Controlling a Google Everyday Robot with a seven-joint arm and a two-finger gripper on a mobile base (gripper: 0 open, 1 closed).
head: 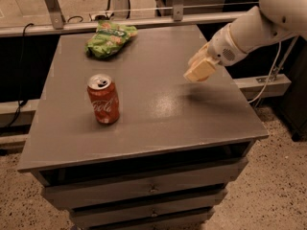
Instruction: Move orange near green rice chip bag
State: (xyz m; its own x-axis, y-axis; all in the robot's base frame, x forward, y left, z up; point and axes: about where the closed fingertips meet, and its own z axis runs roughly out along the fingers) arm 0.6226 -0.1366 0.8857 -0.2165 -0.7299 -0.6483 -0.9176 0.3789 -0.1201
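Claw hangs above table (green rice chip bag well apart).

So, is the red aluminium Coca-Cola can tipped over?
No, the red can stands upright; the gripper hovers above the grey table's right side.

Upper right edge cutting off the arm, gripper over table right half, grasp indiscernible

Gripper above the right of the tabletop, open run to green rice chip bag, Coca-Cola can well aside.
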